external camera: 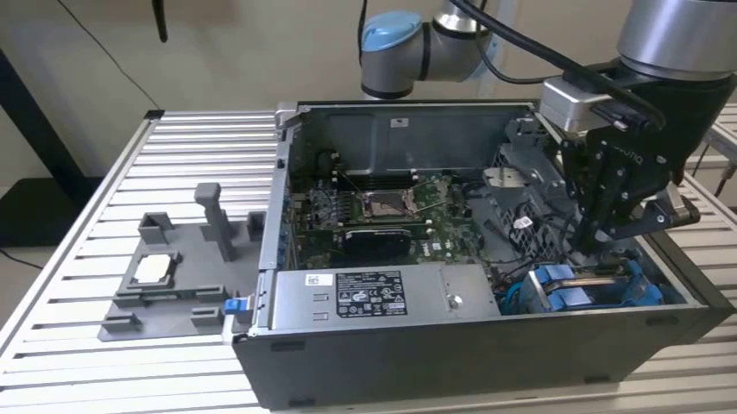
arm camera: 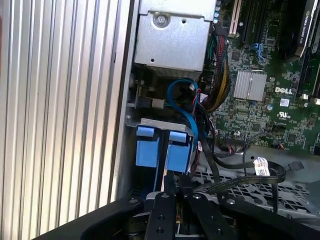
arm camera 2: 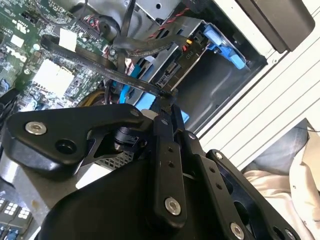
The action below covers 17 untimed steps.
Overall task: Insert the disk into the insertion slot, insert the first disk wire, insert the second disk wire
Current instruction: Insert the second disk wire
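Disk (external camera: 588, 289) with its blue carrier sits inside the drive cage (external camera: 541, 216) at the front corner of the open computer case (external camera: 461, 362), on the exterior view's right, seated in the insertion slot (arm camera: 162, 125). In the first wrist view its two blue handle tabs (arm camera: 162, 150) stand side by side just under the cage's grey metal edge, and the disk's long axis runs away from them, down into the bay. The end effector (arm camera 2: 167, 107) hangs directly over that bay — its fingers are drawn together, pinched on the end of a flat black cable (arm camera 2: 100, 65) that runs back across the motherboard (arm camera: 265, 75). The second wrist view shows this pinch and the connector edge of the drive (arm camera 2: 172, 70) beyond it; the exterior view instead shows the whole case on the slatted bench (external camera: 127, 172), with a grey plastic tray (external camera: 173, 276) holding a small silver chip (external camera: 154, 270) well apart from the case.
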Tool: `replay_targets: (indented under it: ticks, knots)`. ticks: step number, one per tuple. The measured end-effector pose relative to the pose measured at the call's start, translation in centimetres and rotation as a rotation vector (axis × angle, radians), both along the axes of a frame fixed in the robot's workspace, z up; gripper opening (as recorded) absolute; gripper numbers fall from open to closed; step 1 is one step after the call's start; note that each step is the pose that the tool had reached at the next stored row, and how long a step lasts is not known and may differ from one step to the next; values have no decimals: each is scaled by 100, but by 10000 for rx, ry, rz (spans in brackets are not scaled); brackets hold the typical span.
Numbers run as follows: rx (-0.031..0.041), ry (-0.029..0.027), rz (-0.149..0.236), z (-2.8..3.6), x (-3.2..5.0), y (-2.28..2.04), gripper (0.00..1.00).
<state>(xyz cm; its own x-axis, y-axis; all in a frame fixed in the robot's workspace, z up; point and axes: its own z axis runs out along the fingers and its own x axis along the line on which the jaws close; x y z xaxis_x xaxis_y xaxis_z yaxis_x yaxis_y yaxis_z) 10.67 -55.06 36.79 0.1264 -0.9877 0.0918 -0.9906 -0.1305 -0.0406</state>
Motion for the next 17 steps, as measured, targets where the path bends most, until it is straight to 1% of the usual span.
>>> replay_targets:
  ticks: [3,4,5,6,8,9,10,13,15,17]
  knots:
    - [10,0,-4,-3,0,0,16]
    - [43,1,-16,-7,0,0,16]
    - [91,0,-49,-11,0,0,16]
    - [144,0,-104,-16,0,0,16]
    - [226,-1,-259,-27,0,0,16]
    - [251,1,-363,-31,1,0,16]
    - [261,33,-415,-33,2,1,16]
    - [282,187,-454,-37,5,-1,16]
    - [320,315,-455,-44,19,-2,16]
    - [375,409,-456,-52,43,-6,16]
